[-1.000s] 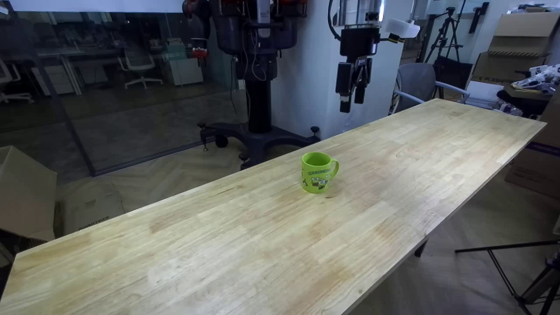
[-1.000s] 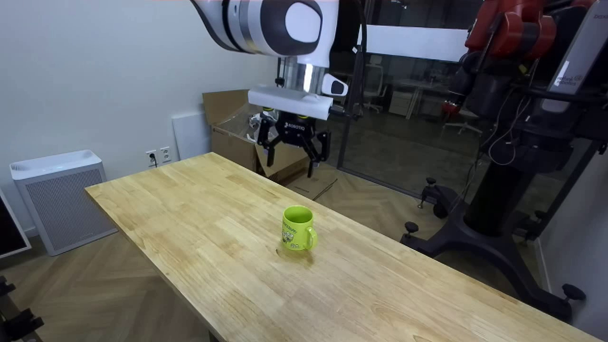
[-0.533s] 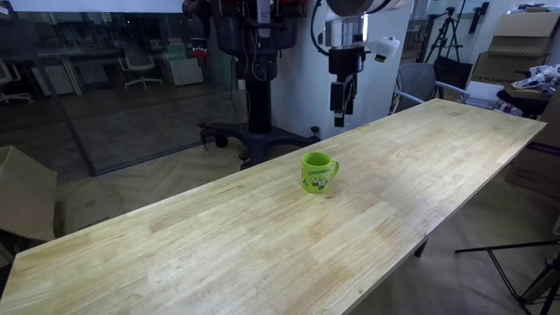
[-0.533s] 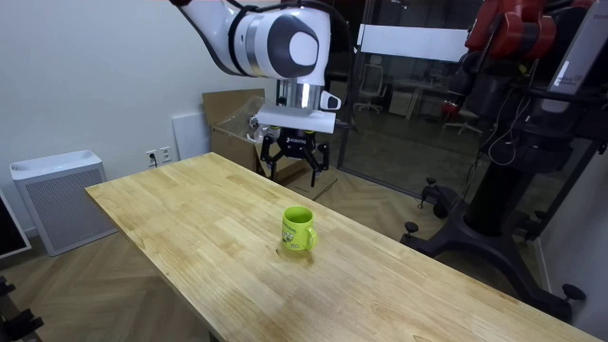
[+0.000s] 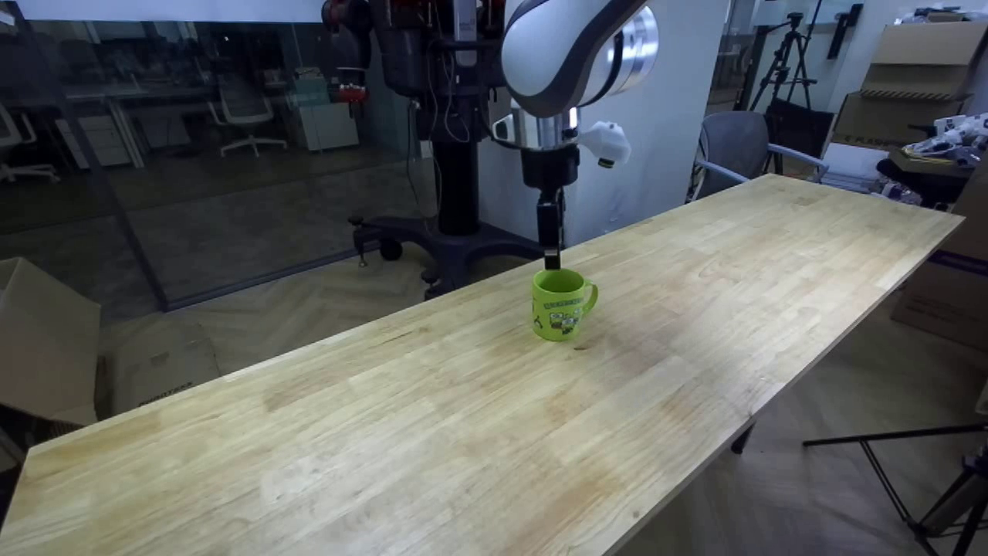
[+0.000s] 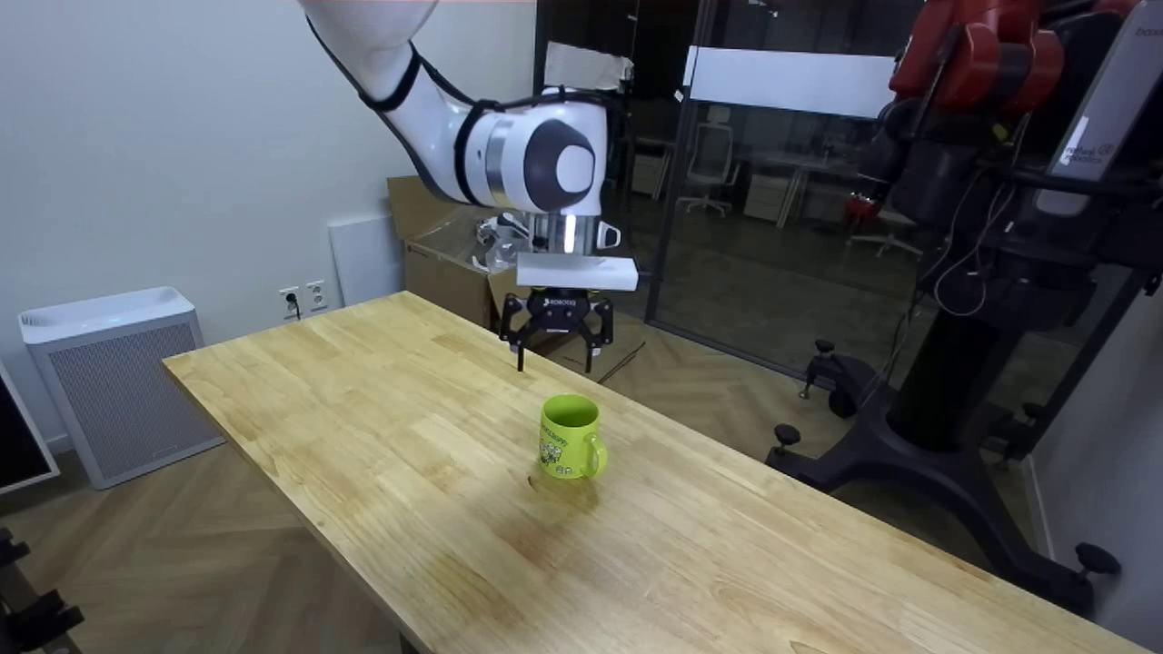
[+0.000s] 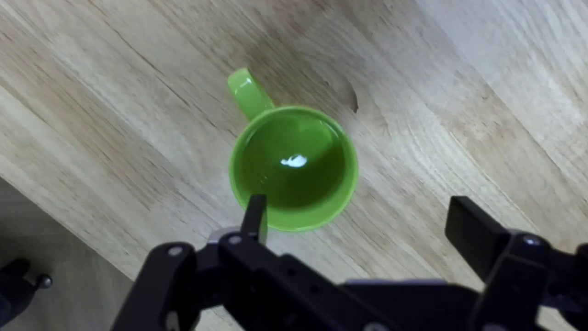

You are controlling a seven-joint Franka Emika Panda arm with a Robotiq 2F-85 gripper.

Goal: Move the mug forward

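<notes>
Black two-fingered end effector (image 6: 554,370) hangs jaws apart, gripping nothing. Glossy lime-green handled mug (image 6: 567,443) upright nearby on pale-wood worktop (image 6: 363,381). Reach mostly done, I judge; grasp and forward move left.

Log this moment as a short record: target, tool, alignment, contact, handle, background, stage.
target: lime-green mug, upright on a wooden table
tool: gripper, open, pointing down
alignment: mug off-centre from the gripper in the wrist view
contact: none seen; an exterior view shows a gap between gripper and mug
detail: handle free of the gripper
background: red-and-black robot, cardboard box
stage: mug not yet grasped
</notes>
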